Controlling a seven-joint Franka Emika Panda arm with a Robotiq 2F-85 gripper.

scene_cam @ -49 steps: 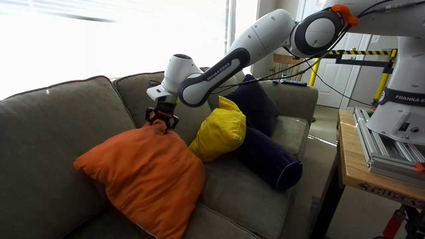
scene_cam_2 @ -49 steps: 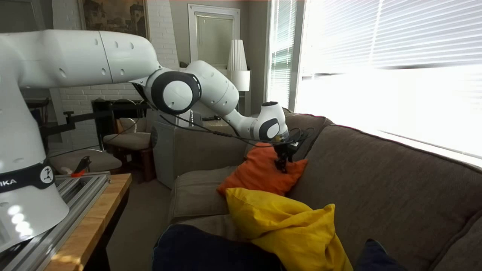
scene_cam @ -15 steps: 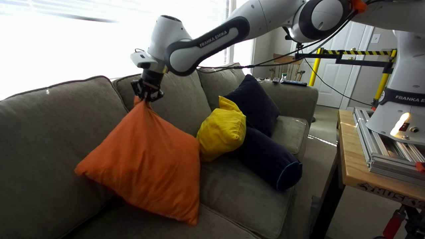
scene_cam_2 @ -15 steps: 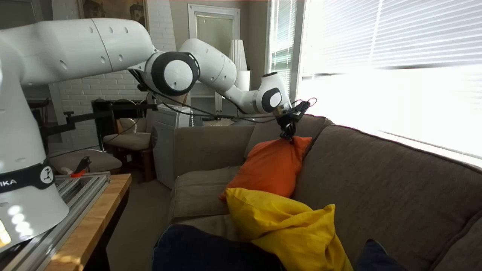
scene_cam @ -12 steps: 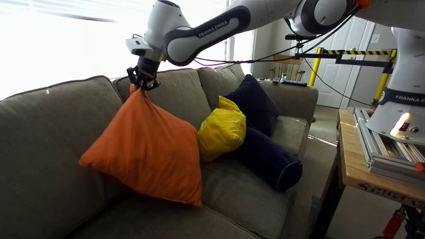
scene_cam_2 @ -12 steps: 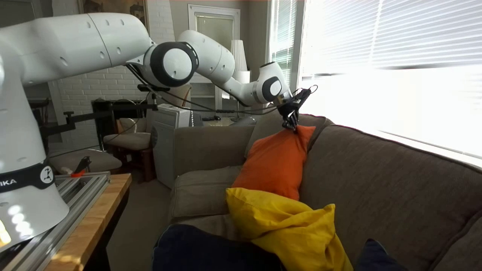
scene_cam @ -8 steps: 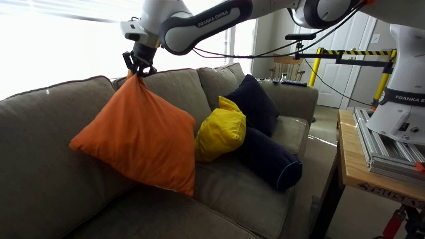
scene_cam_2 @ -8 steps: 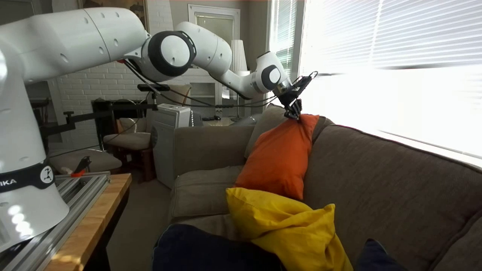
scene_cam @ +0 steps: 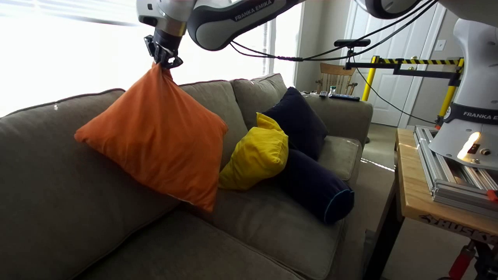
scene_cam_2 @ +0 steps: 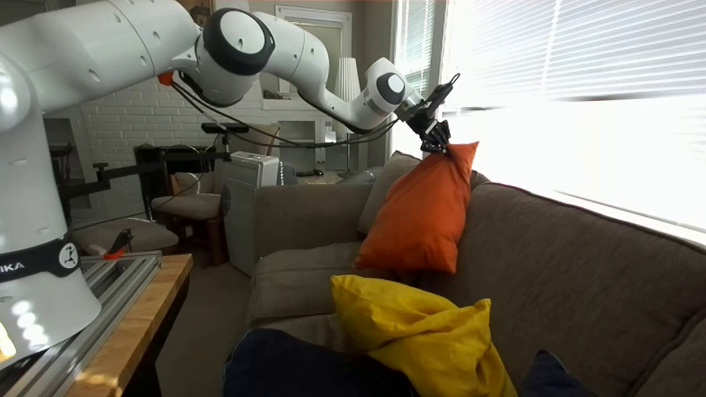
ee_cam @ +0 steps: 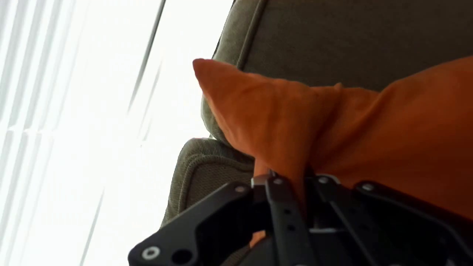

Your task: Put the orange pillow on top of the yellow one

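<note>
My gripper (scene_cam: 163,64) is shut on one corner of the orange pillow (scene_cam: 161,132). The big pillow hangs tilted from that corner in front of the sofa's backrest; whether it touches the backrest I cannot tell. In the wrist view bunched orange fabric (ee_cam: 288,122) runs between the fingers, and its tip sticks out past them. The yellow pillow (scene_cam: 258,153) leans on the sofa to the right of the orange one in this exterior view. Seen from elsewhere, the yellow pillow (scene_cam_2: 419,331) lies nearer the camera and lower than the orange pillow (scene_cam_2: 419,215).
A dark navy pillow (scene_cam: 297,120) and a navy bolster (scene_cam: 317,186) lie beside the yellow pillow. The sofa backrest (scene_cam: 50,175) rises behind, under a bright window. Cables (scene_cam: 288,58) sag from the arm. A wooden table (scene_cam: 408,179) carries the robot base.
My gripper has risen with the orange pillow's corner in its hold, lifting the pillow from the seat up along the backrest. The yellow and navy pillows have stayed in place.
</note>
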